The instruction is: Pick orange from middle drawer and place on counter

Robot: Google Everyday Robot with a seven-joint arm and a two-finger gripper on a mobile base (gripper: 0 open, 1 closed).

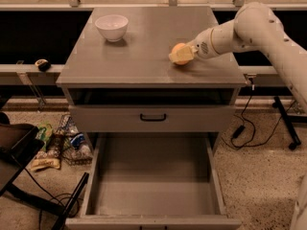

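The small round smooth orange fruit (178,54) is out of the wide grey middle drawer (153,176), which stands pulled open at the bottom of the cabinet with its bare floor showing. The fruit now sits at the tip of the pale two-finger gripper (184,53), over the right-hand part of the broad flat grey counter surface (144,47). The white robot arm (249,28) reaches in from the right and slopes downward, so the orange lies at the left, leading end of the jaws, with the wrist behind it to the right. The jaws look clenched around the orange, grasping it from its right side. The relation that matters for the coming move is the vertical one. The fruit is very low over the surface with a dark shadow directly beneath it, but whether it touches or hangs just above cannot be told from this view. It is inside both the front edge and the right edge, though closer to those than to the back. The small round white bowl (112,27) stands well apart at the back left, out of the way. Being round, the orange has no long axis to align. My judgement is that release should wait until it rests on the surface, since it may roll once freed.
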